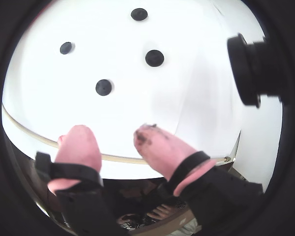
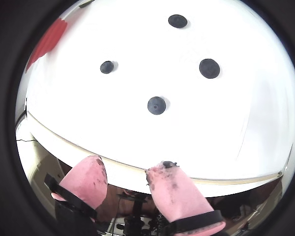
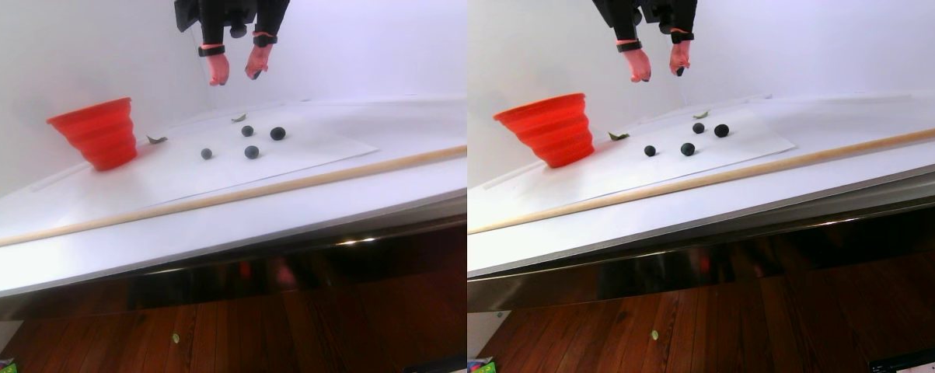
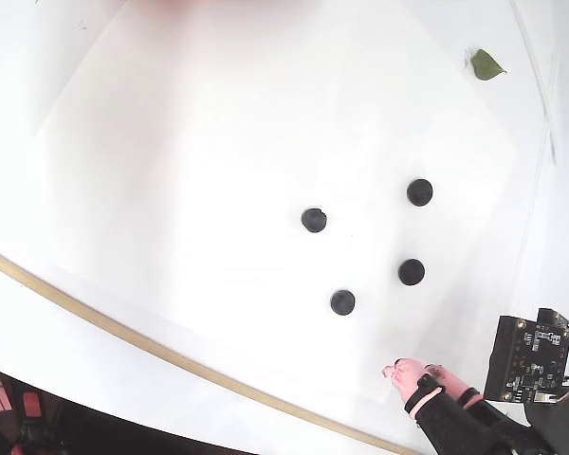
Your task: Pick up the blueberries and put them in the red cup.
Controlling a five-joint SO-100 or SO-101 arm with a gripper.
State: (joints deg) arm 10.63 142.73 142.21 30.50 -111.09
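Four blueberries (image 2: 157, 105) sit loose on the white sheet (image 4: 171, 171), all below and ahead of the gripper (image 2: 128, 174). We see its pink-tipped fingers (image 1: 78, 145) spread apart, nothing between them, hanging above the table (image 3: 203, 225). Red cup (image 3: 98, 132) stands off to the gripper's left in the stereo pair view, near a green leaf (image 4: 486, 64).

Light is strong and even, and the white tabletop (image 4: 171, 142) is blown out to near featureless white in the fixed view and in both wrist views. Shadows are faint, only thin soft rims beside the blueberries (image 2: 157, 105). Both wrist views are fisheye, ringed by a black vignette, with straight edges bowed. The stereo pair view is softer, slightly hazy, with a small glint on the metal edge strip (image 3: 358, 242).
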